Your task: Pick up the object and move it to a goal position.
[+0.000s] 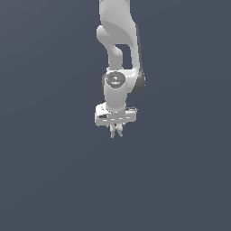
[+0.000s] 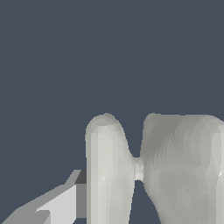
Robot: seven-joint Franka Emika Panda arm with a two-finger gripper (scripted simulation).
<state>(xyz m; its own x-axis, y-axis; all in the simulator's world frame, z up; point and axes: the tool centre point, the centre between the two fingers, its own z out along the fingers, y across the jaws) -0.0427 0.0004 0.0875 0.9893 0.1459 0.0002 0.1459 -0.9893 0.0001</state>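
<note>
The object (image 2: 175, 166) is an off-white body with two rounded lobes joined by a narrow neck, and it fills the near part of the wrist view. One grey-white finger (image 2: 61, 203) lies against its side; the other finger is hidden behind it. In the exterior view my gripper (image 1: 115, 126) hangs from the white arm at mid-frame. It is shut on the object (image 1: 112, 132), whose two pale prongs stick out just below the hand. The goal position is not marked in either view.
Only a flat, uniform dark blue-grey background shows around the arm in both views. No other objects, containers or edges show.
</note>
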